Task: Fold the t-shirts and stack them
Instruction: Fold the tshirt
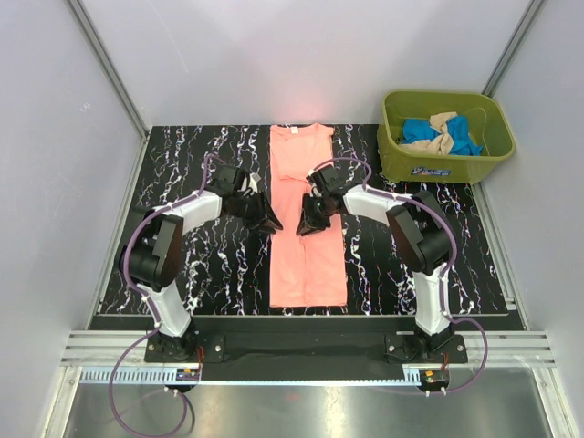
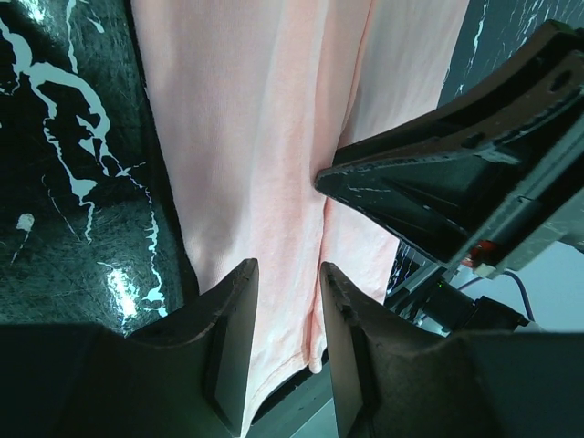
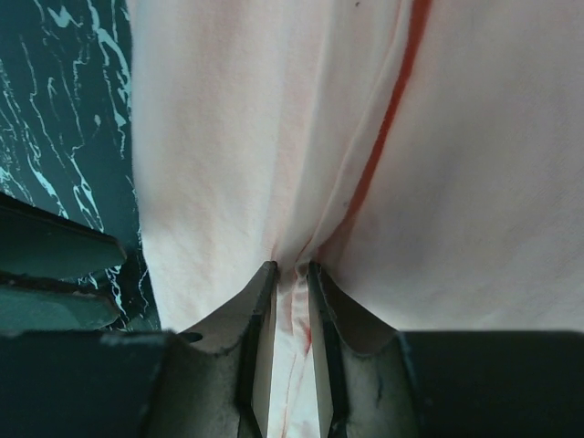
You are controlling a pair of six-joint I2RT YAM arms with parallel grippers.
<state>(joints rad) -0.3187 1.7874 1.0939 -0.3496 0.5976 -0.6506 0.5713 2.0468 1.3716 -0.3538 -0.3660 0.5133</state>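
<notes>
One shirt is in work, none stacked. The salmon-pink t-shirt (image 1: 307, 265) lies flat on the table (image 1: 201, 265) as a long narrow strip with its sleeves turned in, so the lengthwise folds look done. The crosswise folds are left, by my judgement. The blue t-shirt (image 1: 464, 142) and beige t-shirt (image 1: 443, 122) lie crumpled in the green tub (image 1: 394, 157), well beyond the right claw and off to its right. Both are unfolded.

Right claw (image 3: 290, 269): fingers nearly together, clamped on a pinched ridge of the pink cloth. Wrinkles run into the pinch, and the rest of the shirt spreads ahead of it and to both sides.

Left claw (image 2: 287, 274): fingers a little apart at the shirt's left edge, pink cloth showing in the gap. I cannot tell whether it grips or only hovers over it. The shirt stretches ahead, with the right claw just beside, across the strip.
</notes>
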